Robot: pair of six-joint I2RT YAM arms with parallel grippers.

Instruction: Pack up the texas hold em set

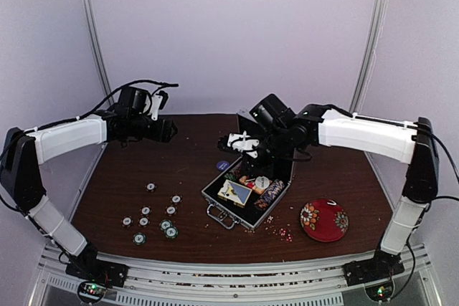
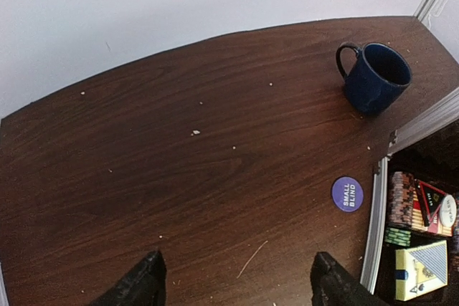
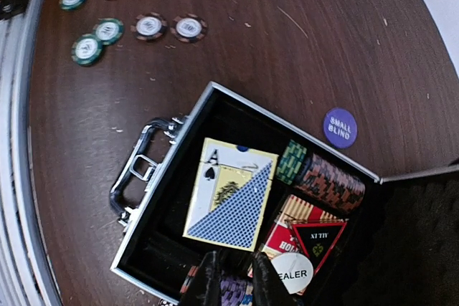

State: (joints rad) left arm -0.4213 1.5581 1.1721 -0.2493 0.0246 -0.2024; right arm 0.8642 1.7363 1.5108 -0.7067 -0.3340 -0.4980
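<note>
On the dark tabletop [image 1: 193, 170], about mid-way across, the silver briefcase [image 3: 168, 206] lies open with the card deck box [image 3: 229, 202] and a row of chips [image 3: 326, 180] inside. The loose poker chips [image 1: 171, 232] lie scattered well to its left. They look light, hard and slick, best pinched across the striped rim. The right hand [image 3: 234, 266] hangs over the open case, clenched, with nothing I can make out in it. The left hand [image 2: 238, 270] hovers released and empty over bare wood at the back.
</note>
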